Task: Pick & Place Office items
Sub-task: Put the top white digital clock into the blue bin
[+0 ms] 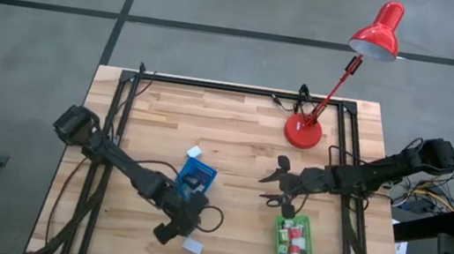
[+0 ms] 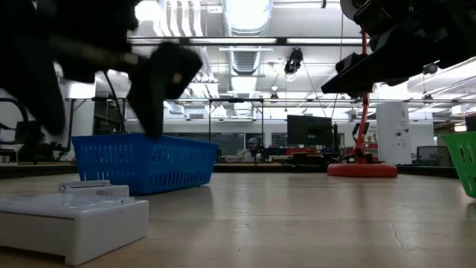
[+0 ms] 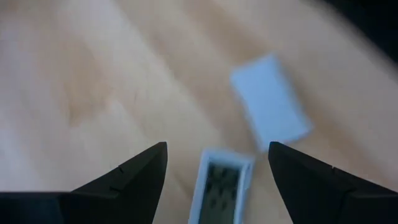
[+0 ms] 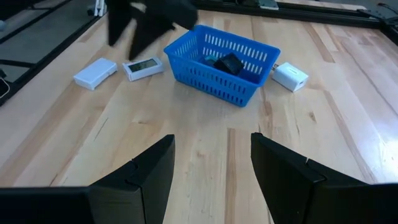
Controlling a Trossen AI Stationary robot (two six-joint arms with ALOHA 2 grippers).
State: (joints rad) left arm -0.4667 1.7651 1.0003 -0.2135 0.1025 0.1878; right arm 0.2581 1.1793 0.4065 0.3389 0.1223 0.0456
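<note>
The left gripper (image 3: 217, 163) hangs with its fingers apart right over a small white box (image 3: 219, 186) lying on the table (image 3: 93, 81) beside the blue tray (image 1: 197, 176), so I think it must go down and squeeze next.

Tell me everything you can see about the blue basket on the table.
The blue basket is a small rectangular tray, plastic by its look, with slotted lattice walls and an open top. It sits upright on the wooden table, left of centre. Dark items lie inside. A white block lies just beside one end.
</note>
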